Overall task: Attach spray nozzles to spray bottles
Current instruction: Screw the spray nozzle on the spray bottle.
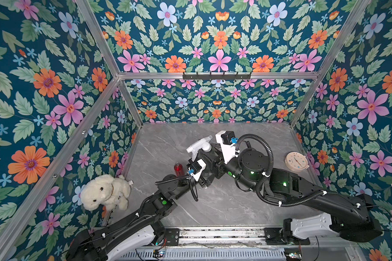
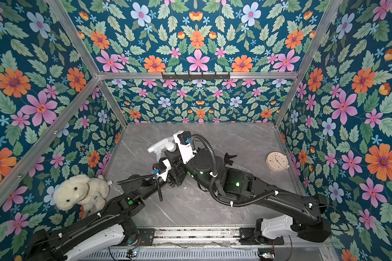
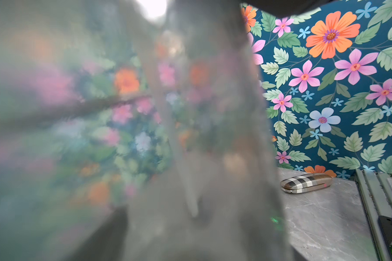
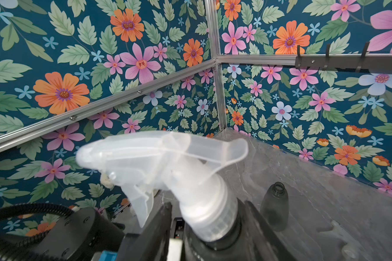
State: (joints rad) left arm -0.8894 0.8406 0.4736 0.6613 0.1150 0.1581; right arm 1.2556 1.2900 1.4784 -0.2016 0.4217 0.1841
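Tabletop (image 1: 224,203), grey marble-patterned, inside floral-papered walls.

Both top views:
- Translucent whitish plastic trigger spray nozzle (image 1: 199,146) at mid-table, where the two arms meet.
- The left gripper (image 1: 204,163) and right gripper (image 1: 213,151) crowd under and beside it, with their jaws hidden from here.
- Small shiny red cylindrical bottle (image 1: 179,169), upright, just beside the left wrist.
- Cream plush dog (image 1: 104,192) against the left wall.
- Round cream clock (image 1: 297,161) near the right wall.
- In a top view, small black spray nozzle (image 2: 230,157), partly hidden behind the right arm.

Left wrist view:
- Translucent smoky-grey plastic bottle (image 3: 190,135), blurred and filling most of the frame, with a thin dip tube (image 3: 191,198) inside it.
- Whether the left gripper is clenched on it cannot be told.
- Plaid glasses case (image 3: 306,183) on the table by the wall.

Right wrist view:
- The whitish nozzle's ribbed collar sits between the right gripper's black fingers (image 4: 161,223).
- The fingers stand off the collar with a gap showing, so the grip is released.
- Second smoky-grey cone-shaped bottle (image 4: 275,203), upright on the table nearby, neck open.
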